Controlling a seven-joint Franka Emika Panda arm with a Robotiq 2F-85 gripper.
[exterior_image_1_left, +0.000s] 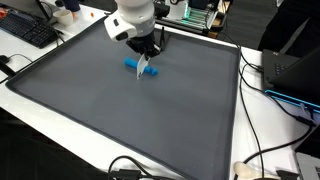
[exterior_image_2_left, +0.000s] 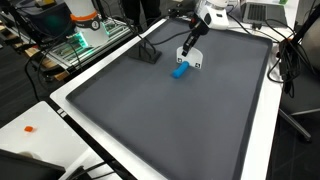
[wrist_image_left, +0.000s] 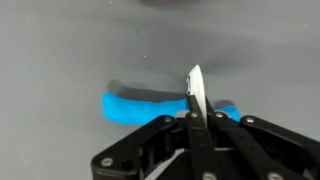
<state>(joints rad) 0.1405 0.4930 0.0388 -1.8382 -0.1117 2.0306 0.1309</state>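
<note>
My gripper (wrist_image_left: 195, 113) is shut on a thin white flat piece (wrist_image_left: 195, 85), held edge-on and upright. In both exterior views the gripper (exterior_image_1_left: 148, 54) (exterior_image_2_left: 188, 46) hangs low over the dark grey mat (exterior_image_1_left: 120, 110) (exterior_image_2_left: 170, 120), with the white piece (exterior_image_1_left: 150, 70) (exterior_image_2_left: 196, 62) sticking down from the fingers. A blue oblong object (wrist_image_left: 145, 107) lies flat on the mat right under and beside the white piece. It also shows in both exterior views (exterior_image_1_left: 132, 65) (exterior_image_2_left: 180, 71). I cannot tell whether the white piece touches it.
The mat has a dark raised border (exterior_image_1_left: 245, 110) (exterior_image_2_left: 95, 70). A black stand (exterior_image_2_left: 148, 54) sits on the mat near the gripper. A keyboard (exterior_image_1_left: 28, 30), cables (exterior_image_1_left: 262, 150), and a laptop (exterior_image_1_left: 295, 70) lie outside the border.
</note>
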